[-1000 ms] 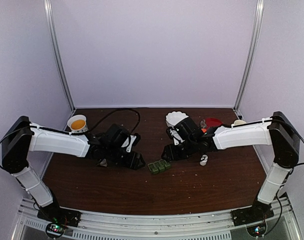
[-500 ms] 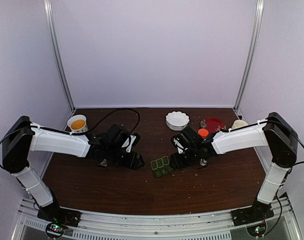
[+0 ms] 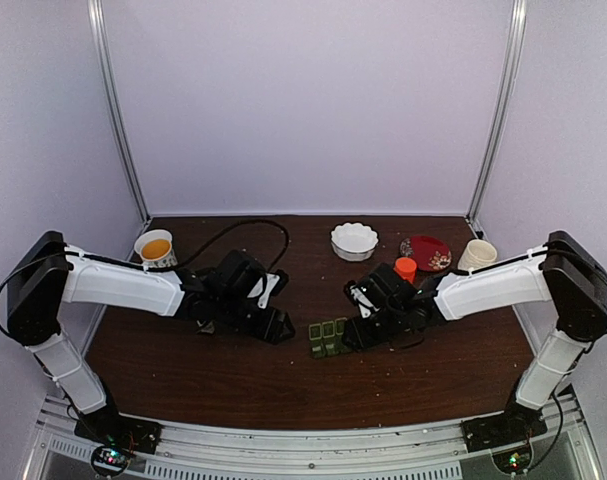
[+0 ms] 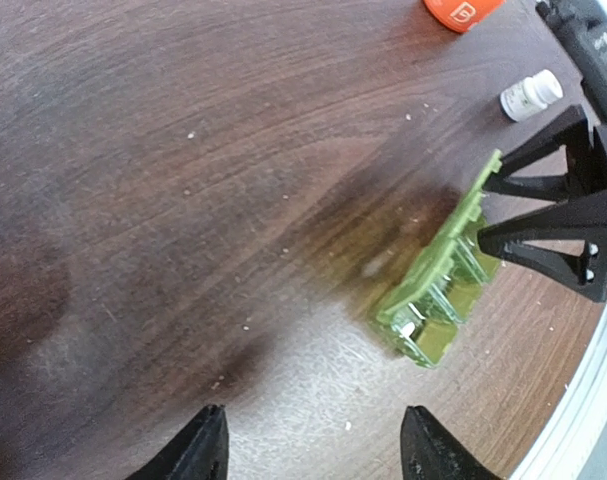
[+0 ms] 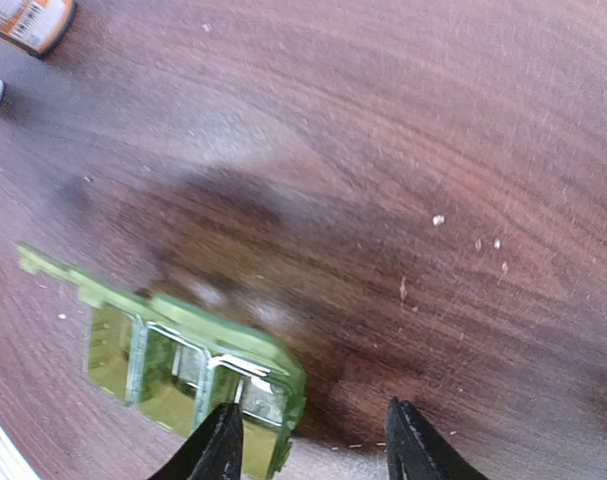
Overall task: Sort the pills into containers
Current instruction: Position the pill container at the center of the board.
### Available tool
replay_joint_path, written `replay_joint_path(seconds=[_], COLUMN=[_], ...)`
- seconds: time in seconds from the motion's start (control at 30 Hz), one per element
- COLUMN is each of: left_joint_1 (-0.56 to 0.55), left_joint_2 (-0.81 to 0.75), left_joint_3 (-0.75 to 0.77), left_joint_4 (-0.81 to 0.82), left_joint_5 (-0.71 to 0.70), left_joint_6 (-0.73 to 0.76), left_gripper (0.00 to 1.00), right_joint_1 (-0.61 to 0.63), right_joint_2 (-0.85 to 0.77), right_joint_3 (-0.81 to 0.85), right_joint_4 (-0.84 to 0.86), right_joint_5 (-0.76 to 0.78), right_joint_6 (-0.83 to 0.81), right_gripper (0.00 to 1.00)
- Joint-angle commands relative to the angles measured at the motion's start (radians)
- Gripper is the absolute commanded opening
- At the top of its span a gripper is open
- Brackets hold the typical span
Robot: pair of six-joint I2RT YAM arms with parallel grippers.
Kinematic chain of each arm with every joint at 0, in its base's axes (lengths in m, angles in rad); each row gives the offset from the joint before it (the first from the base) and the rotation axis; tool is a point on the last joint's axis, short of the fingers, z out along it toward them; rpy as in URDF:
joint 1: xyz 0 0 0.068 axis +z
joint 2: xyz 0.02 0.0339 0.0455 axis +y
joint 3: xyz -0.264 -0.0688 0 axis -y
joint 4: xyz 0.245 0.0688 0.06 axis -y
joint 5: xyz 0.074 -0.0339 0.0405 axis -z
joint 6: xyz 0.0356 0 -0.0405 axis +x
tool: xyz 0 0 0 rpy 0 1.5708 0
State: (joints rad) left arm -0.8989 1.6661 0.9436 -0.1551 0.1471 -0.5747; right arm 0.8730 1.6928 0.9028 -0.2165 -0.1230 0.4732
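Top external view: the green pill box [image 3: 328, 338] lies on the worktop [image 3: 233, 385] between the two arms, its cells uncovered. The right arm's jaws stand parted at the box's end. In the right wrist view one tip overlaps an end cell and bare wood shows beside the other, so nothing is clenched. The left arm's jaws hang released and empty, near the box's other side. Whitish specks, likely pills [image 5: 438, 219], dot the wood. This looks like positioning the box; next comes a fine pinch on one speck.
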Motion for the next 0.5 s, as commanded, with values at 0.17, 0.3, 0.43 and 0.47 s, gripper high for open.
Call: replay_joint_path(seconds=[0.17,0.3,0.43,0.47], left_joint_1=[-0.005,-0.006,-0.005,-0.006], left_joint_2=[0.013,0.029,0.029,0.027], left_joint_3=[0.034,0.045,0.047,0.047], left_joint_4=[0.076,0.071,0.068,0.068], left_joint_5=[0.049,0.052,0.051,0.051], left_joint_6=[0.013,0.013,0.014,0.015], left_gripper=[0.60,0.60,0.59,0.59], right_joint_1=[0.025,0.049,0.071,0.074], right_joint_2=[-0.087,-0.080,-0.054,-0.045], right_joint_3=[-0.003,0.033,0.057,0.062], right_joint_4=[0.011,-0.022,-0.042,-0.044], right_joint_5=[0.007,0.003,0.011,0.014], right_joint_6=[-0.010,0.003,0.027,0.031], right_gripper=[0.41,0.38,0.36,0.35])
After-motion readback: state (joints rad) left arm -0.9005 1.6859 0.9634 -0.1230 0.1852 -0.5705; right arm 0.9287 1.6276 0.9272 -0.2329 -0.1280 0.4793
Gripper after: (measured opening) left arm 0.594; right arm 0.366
